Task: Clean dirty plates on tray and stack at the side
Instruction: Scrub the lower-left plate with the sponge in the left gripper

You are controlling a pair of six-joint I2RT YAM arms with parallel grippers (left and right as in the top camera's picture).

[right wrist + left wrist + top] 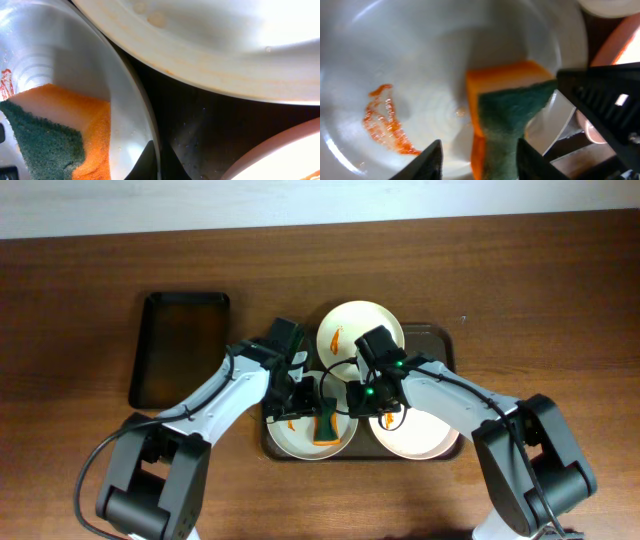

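- Large dark brown rectangular tray [446, 345] with rounded corners and a raised rim, mid-table. It holds three round white shallow plates: far plate [372, 320], front-left plate [288, 442], front-right plate [425, 435].
- Front-left plate has an orange smear [385, 122] on its floor. Far plate is smeared too.
- Orange block sponge with green scouring face [505, 115] lies on the front-left plate, near the smear but not on it.
- Left gripper [480, 162] is partly open and its fingers straddle the sponge. There is a clear gap on the smear side, so nothing is clamped.
- Right gripper [159, 162] is pinched tight on the front-left plate's rim, on the side nearest the front-right plate.
- Smaller black rectangular tray [180, 345] sits on the brown wooden table [560, 290], apart from the brown tray on the left arm's side.
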